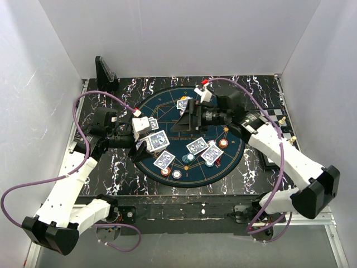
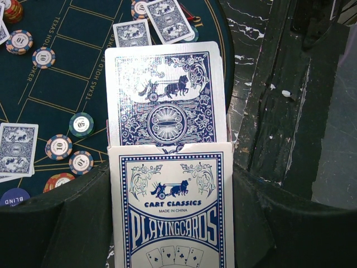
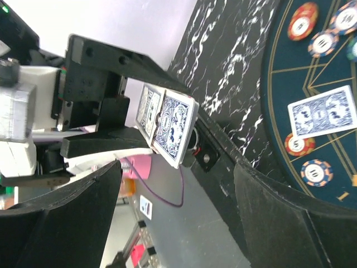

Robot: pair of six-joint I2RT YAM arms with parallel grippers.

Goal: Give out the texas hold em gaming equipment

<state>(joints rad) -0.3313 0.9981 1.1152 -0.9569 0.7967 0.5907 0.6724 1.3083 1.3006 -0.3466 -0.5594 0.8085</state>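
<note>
The next playing card (image 2: pixel 165 95) looks feather-light, thin and glossy. It should bend easily and slide freely, so a hard or skewed pinch could crease it or drag a second card out with it. It stands about half out of the open top of the card box (image 2: pixel 173 218), blue patterned back showing. The best hold is probably on that exposed upper half, across its flat faces and near the free end, pulling straight along the box's length. The box is light cardboard that would dent under pressure. The left pincer (image 2: pixel 170 173) is clamped on its two long side edges and holds it above the 9 o'clock side of the round Texas Hold'em mat (image 2: pixel 56 95) on the worktop. The right pincer (image 3: pixel 177 167) is spread wide and holds nothing. In its wrist view the box and card lie at 12 o'clock from the gap, clearly apart from both fingers. Several dealt cards (image 1: pixel 198 146) already lie face down on the mat at roughly 12, 4 and 7 o'clock. Striped poker chips (image 2: pixel 58 146) are scattered between them, mostly toward 6 o'clock.
</note>
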